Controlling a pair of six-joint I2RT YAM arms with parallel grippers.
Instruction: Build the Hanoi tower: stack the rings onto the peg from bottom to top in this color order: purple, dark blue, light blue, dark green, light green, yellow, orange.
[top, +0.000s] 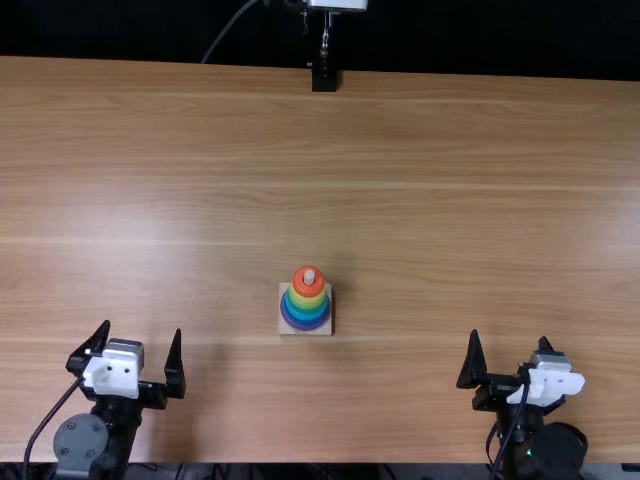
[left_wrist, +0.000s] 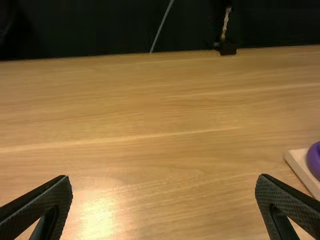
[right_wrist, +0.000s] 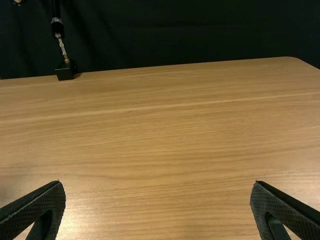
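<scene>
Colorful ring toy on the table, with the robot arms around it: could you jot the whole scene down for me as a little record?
toy: ring stack near the middle of the table
base: pale square board
peg: rounded tip showing through the top ring
top ring: orange
next ring: yellow
bottom ring: purple
rings between: blue shades; green just below yellow
left arm: fingers open, empty, left of toy
right arm: fingers open, empty, right of toy

No text, label or number is showing legibly in the top view. Neither wrist view is offering any readable brand or sign.
</scene>
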